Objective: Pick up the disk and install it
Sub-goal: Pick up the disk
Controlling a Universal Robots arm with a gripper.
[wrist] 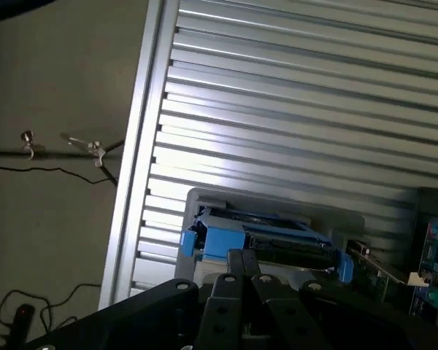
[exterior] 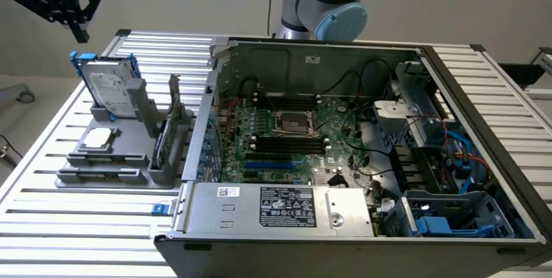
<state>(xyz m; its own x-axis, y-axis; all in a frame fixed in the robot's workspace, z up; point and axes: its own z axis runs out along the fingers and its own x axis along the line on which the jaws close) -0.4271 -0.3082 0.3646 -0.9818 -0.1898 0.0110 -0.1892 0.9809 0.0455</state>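
- Early in the task: no pick-up, no installing; all of the work left.
- At the gripper point(exterior: 79, 31): shut tight, fingers pressed together, nothing between them.
- Hanging in the air above the disk point(exterior: 110, 87), a little to the exterior view's left of it, well apart, no contact.
- As for the disk: standing on edge in a grey rack point(exterior: 103, 178) on the slatted table point(exterior: 52, 226), at the exterior view's left of the open computer case point(exterior: 258, 58); blue frame round the edge, white label facing outward.
- Through the wrist view: looking down past the closed fingers onto the blue-framed top edge in the rack.
- Also on the rack: a small square chip point(exterior: 97, 138) lying flat, and a card point(exterior: 175, 129) upright in a slot nearer the case.
- Inside the case: a motherboard point(exterior: 285, 136), a silver box point(exterior: 276, 208) with a black-and-white label along the near edge, a blue cage point(exterior: 457, 216) at the exterior view's lower right.
- Likely in the way: a grey post point(exterior: 136, 94) against the disk's face, the case's side wall between rack and interior, and loose blue cables point(exterior: 453, 145) beside the cage.
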